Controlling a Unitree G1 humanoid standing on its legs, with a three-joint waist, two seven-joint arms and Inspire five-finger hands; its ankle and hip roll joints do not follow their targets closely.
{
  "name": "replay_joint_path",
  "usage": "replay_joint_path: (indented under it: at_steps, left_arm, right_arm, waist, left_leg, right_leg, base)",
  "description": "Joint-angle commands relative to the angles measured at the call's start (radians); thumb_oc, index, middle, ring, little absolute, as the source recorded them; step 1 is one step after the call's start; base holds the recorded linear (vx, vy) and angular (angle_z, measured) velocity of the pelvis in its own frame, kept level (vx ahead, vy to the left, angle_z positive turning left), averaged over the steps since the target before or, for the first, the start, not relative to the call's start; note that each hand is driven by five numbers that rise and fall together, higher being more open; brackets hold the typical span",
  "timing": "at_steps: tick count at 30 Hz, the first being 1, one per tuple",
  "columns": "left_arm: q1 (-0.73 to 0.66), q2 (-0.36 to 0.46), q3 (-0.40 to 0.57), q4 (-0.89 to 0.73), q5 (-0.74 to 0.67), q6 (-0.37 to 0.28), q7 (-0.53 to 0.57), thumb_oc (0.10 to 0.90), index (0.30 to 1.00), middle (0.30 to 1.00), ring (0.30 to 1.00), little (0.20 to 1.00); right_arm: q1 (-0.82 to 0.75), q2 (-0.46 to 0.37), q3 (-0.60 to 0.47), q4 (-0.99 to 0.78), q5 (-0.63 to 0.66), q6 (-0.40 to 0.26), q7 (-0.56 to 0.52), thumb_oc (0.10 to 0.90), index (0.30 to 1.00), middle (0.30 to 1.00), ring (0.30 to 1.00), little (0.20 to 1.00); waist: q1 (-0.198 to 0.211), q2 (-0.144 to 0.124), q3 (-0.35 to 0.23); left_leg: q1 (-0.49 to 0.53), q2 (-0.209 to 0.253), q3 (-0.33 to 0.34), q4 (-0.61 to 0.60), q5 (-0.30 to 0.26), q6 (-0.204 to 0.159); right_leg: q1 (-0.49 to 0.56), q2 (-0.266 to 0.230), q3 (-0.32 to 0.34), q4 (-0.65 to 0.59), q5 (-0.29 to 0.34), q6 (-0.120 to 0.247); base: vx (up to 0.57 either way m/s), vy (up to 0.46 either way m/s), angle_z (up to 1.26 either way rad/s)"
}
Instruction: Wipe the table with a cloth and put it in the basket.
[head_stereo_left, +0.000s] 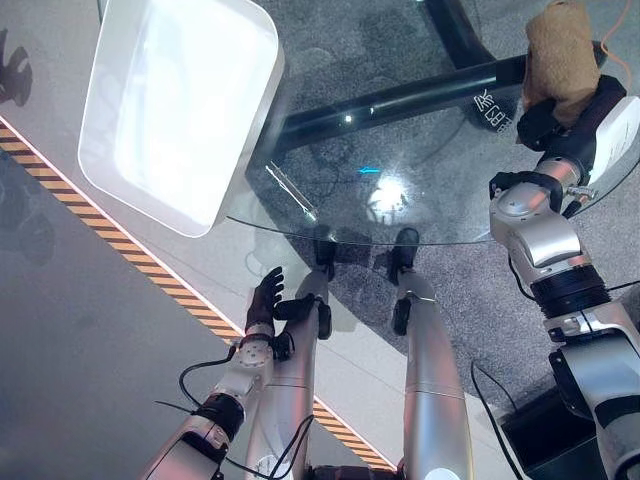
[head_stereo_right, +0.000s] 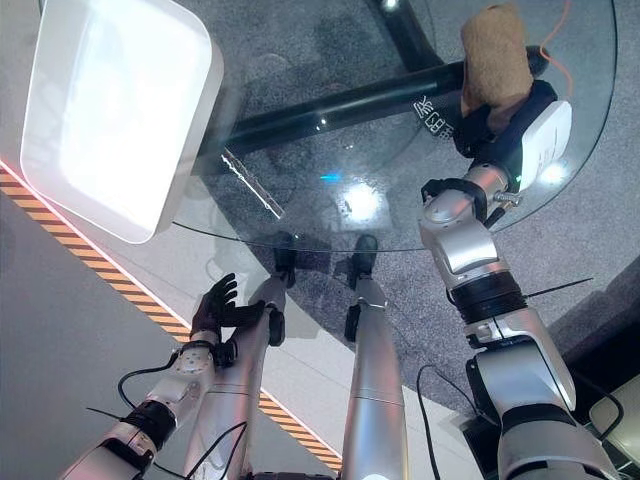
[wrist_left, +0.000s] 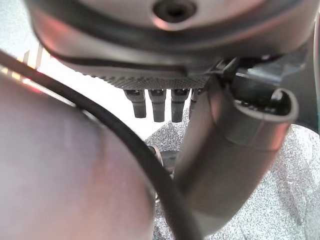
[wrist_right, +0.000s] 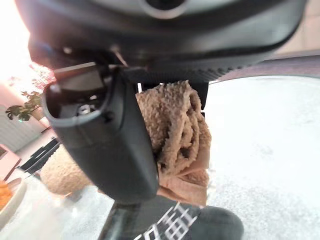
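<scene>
A bunched brown cloth (head_stereo_left: 560, 50) is held at the far right of the round glass table (head_stereo_left: 400, 190). My right hand (head_stereo_left: 545, 122) is shut on it from below. In the right wrist view the cloth (wrist_right: 175, 130) is pressed between the thumb (wrist_right: 100, 145) and the fingers behind it, above the glass. A white, rounded rectangular basket (head_stereo_left: 262, 110) stands on the table's left side, apart from the cloth. My left hand (head_stereo_left: 265, 300) hangs low, nearer than the table's edge, with straight fingers (wrist_left: 155, 102) and nothing in it.
A dark bar of the table's base (head_stereo_left: 400, 100) runs under the glass. A yellow-and-black striped line (head_stereo_left: 120, 240) crosses the floor on the left. A black box (head_stereo_left: 540, 435) sits on the floor at the lower right.
</scene>
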Motion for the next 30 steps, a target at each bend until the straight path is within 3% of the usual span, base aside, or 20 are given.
replay_joint_path:
  at_steps: [1,14,20,30]
  left_arm:
    - [0.158,-0.015,-0.026,0.038,0.028,0.022,-0.002,0.800,0.900,0.900,0.900,0.900]
    - [0.163,-0.026,-0.014,0.053,0.055,-0.007,-0.019,0.800,0.900,0.900,0.900,0.900]
    - [0.158,-0.033,-0.013,0.068,0.068,-0.016,-0.034,0.800,0.900,0.900,0.900,0.900]
    - [0.143,-0.030,-0.028,0.071,0.063,-0.018,-0.034,0.800,0.900,0.900,0.900,0.900]
  right_arm:
    - [-0.084,-0.102,0.024,-0.162,-0.143,-0.022,0.018,0.100,0.300,0.300,0.300,0.200]
    - [-0.093,0.025,0.172,-0.215,-0.235,0.048,0.280,0.100,0.300,0.300,0.300,0.200]
    - [-0.049,0.101,0.247,-0.233,-0.217,-0.031,0.483,0.100,0.300,0.300,0.300,0.200]
    - [0.001,0.139,0.338,-0.259,-0.179,-0.128,0.629,0.100,0.300,0.300,0.300,0.200]
  waist:
    - [-0.006,0.050,-0.023]
    - [0.020,0.055,-0.023]
    - [0.023,0.055,-0.023]
    - [0.021,0.051,-0.023]
  left_leg:
    - [-0.031,-0.051,-0.045,0.138,-0.139,0.002]
    - [-0.034,-0.056,-0.040,0.118,-0.126,0.004]
    - [-0.035,-0.059,-0.036,0.114,-0.121,0.003]
    - [-0.035,-0.057,-0.030,0.113,-0.119,-0.002]
  right_leg:
    - [-0.002,0.051,-0.029,-0.044,0.033,0.014]
    - [-0.004,0.044,-0.045,-0.053,0.032,0.013]
    - [-0.008,0.041,-0.049,-0.057,0.035,0.013]
    - [-0.008,0.038,-0.052,-0.060,0.035,0.015]
  base:
    - [0.00,0.037,0.01]
    - [0.00,0.012,0.00]
    - [0.00,0.013,0.06]
    - [0.00,0.000,0.00]
